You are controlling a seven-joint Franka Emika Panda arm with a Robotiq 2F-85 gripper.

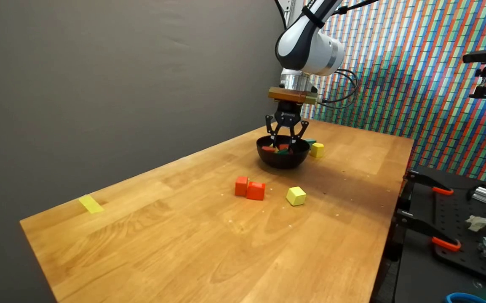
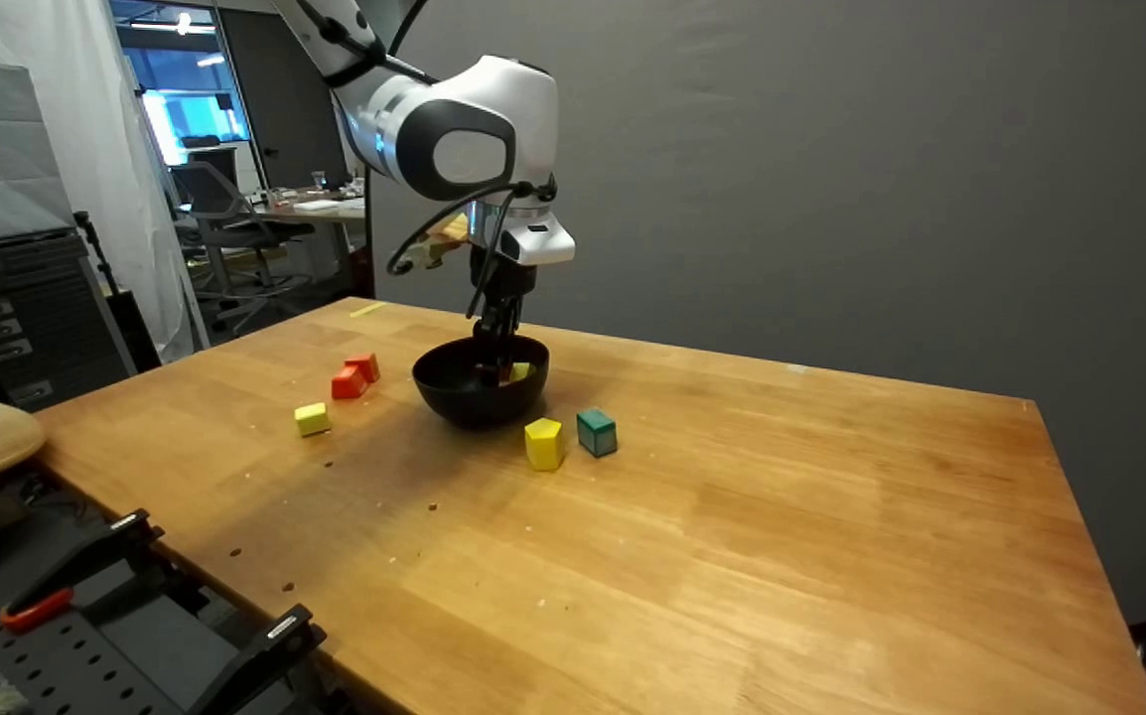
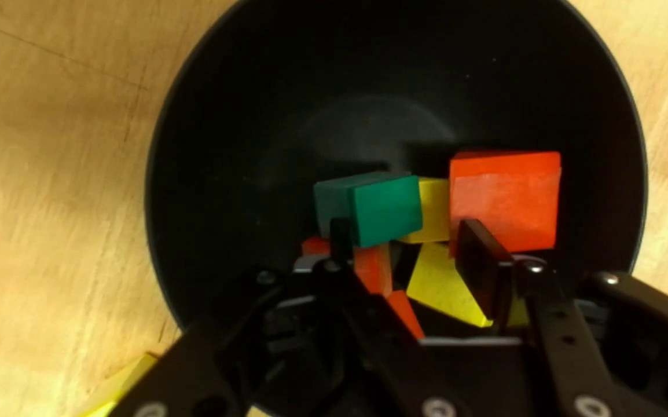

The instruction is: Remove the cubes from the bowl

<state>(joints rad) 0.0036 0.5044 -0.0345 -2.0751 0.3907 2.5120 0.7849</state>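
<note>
Both fingers of my gripper (image 3: 407,243) are standing partway apart, tips down inside the black bowl (image 1: 281,162). I am judging this as the grasping step, the clearing partly done: several cubes (image 3: 435,205) are lying in the bowl, while two red cubes (image 1: 255,191) and a pale yellow cube (image 1: 296,196) are sitting on the table (image 1: 175,244), near side of the bowl, in an exterior view. A yellow cube (image 2: 544,445) and a green cube (image 2: 597,433) are sitting near and right of it in an exterior view. Next, I am expecting to need the tips squared around one cube before squeezing and lifting. In the wrist view the left finger (image 3: 341,243) is crossing another green cube (image 3: 389,211), and the right finger (image 3: 479,266) is covering a corner of another red cube (image 3: 505,200); whether either is touching, I am not managing to tell. Red and yellow pieces (image 3: 450,284) are lying between them, none visibly clamped.
</note>
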